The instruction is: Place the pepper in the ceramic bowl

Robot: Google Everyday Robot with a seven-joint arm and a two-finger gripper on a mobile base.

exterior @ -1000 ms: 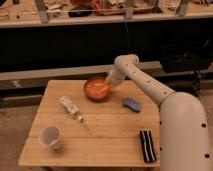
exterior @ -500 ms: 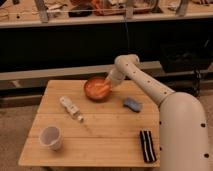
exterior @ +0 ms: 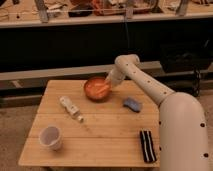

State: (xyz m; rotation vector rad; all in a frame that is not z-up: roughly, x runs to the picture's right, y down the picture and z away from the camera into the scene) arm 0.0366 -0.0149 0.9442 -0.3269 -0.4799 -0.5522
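The ceramic bowl (exterior: 96, 88) is round, orange-brown, and sits near the far edge of the wooden table (exterior: 100, 132). The pepper (exterior: 101, 92) lies inside it as a lighter orange strip toward the right side. My gripper (exterior: 109, 81) is at the bowl's right rim, just above it, at the end of the white arm that reaches in from the right.
A white tube-like bottle (exterior: 71, 108) lies left of centre. A translucent white cup (exterior: 51, 137) stands at the front left. A blue sponge-like object (exterior: 132, 104) lies right of the bowl. A black striped object (exterior: 146, 145) lies at the front right.
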